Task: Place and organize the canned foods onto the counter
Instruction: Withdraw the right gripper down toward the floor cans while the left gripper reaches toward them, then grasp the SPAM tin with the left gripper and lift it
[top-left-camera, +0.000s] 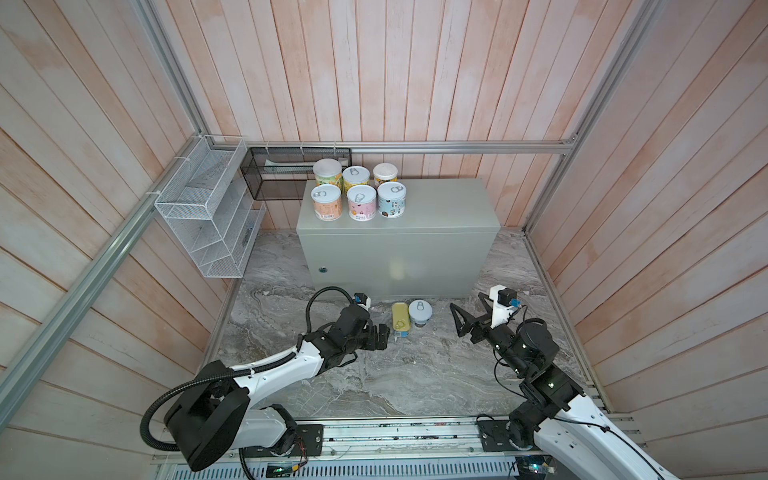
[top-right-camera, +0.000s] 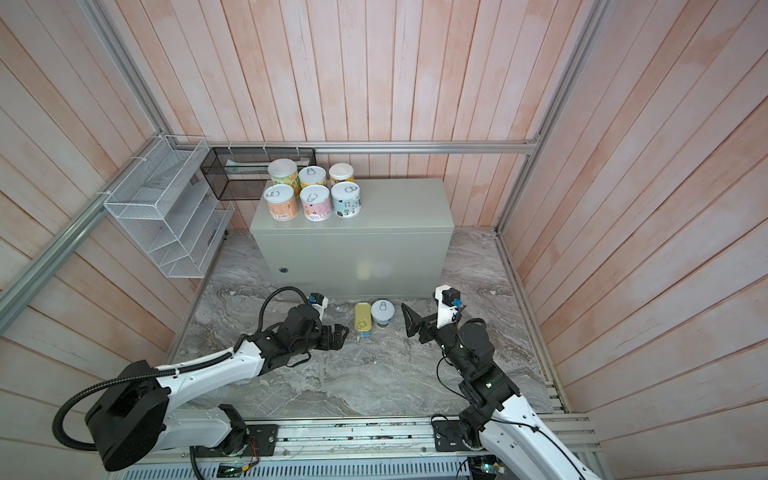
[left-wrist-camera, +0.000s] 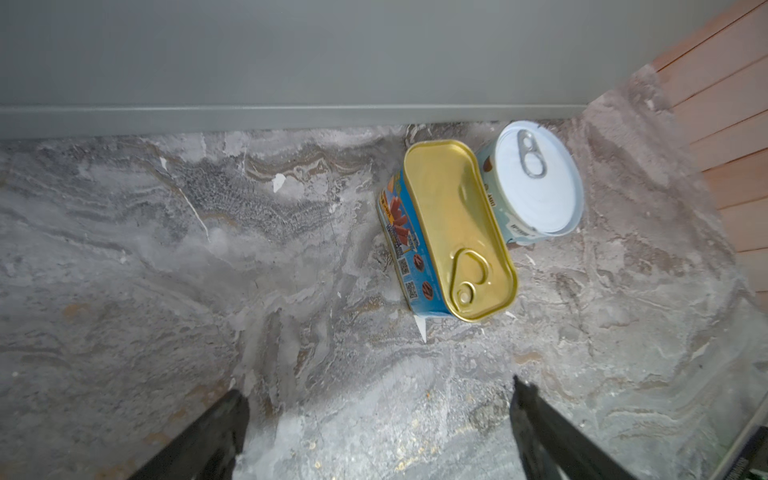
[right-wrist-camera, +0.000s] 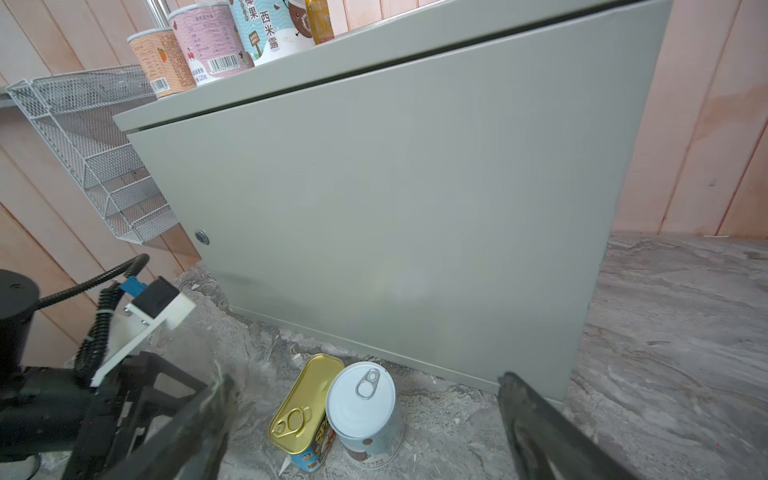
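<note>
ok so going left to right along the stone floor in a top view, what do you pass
left gripper → gold oblong tin → white-lidded can → right gripper

You have soft, even light in both top views, shadows faint, the wall boards (top-left-camera: 83, 216) bowing at the edges. Your left wrist view is sharp, its fingers (left-wrist-camera: 212, 436) clear; in your right wrist view a pale sheen marks the bench (right-wrist-camera: 399, 286) front.
</note>
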